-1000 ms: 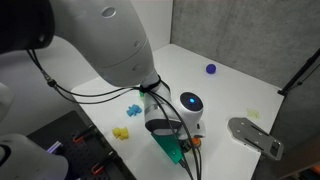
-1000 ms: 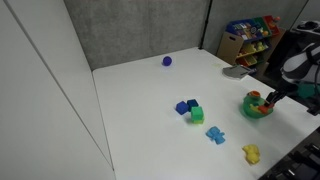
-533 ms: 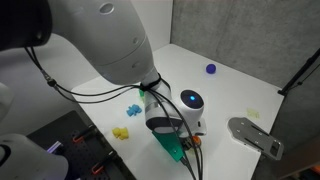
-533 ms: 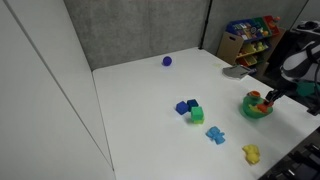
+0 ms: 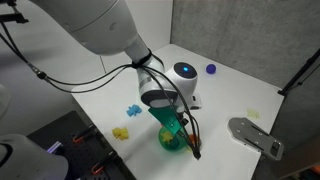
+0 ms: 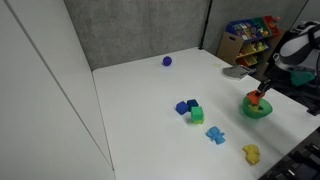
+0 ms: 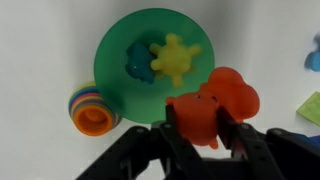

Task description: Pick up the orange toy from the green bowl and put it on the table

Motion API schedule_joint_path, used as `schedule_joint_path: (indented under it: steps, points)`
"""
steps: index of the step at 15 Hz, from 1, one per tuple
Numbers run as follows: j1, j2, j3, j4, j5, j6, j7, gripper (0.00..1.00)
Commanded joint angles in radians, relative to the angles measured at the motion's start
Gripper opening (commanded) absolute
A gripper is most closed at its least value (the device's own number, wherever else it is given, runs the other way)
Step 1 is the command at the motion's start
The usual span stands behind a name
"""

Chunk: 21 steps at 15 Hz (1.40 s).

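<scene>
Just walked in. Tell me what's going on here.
The robot's gripper is clamped on the orange toy and holds it over the rim of the green bowl, apparently lifted clear. A yellow star toy and a blue piece lie in the bowl. A striped cup sits beside it on the table. The orange toy is not yet set down.

Lab-like test space: grey partition panels (image 6: 140, 30), white table (image 6: 140, 95), shelf of coloured toy bins (image 6: 248, 38).
</scene>
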Motion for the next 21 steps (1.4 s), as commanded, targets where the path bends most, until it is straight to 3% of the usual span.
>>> schedule_joint_path:
  steps: [1,2,3,4,8,15,21]
  points:
    - [0.094,-0.060,-0.011,-0.037,0.038,-0.033,0.024,0.18]
    - [0.123,-0.063,-0.019,-0.041,0.031,-0.040,0.041,0.18]
    - [0.149,-0.063,-0.026,-0.042,0.022,-0.054,0.059,0.68]
    - [0.171,-0.063,-0.033,-0.044,0.014,-0.061,0.078,0.69]
    - [0.240,-0.073,-0.077,-0.038,-0.011,-0.117,0.151,0.99]
    - [0.329,-0.173,-0.182,-0.032,-0.103,-0.247,0.361,1.00]
    - [0.397,-0.301,-0.238,-0.018,-0.286,-0.411,0.631,1.00]
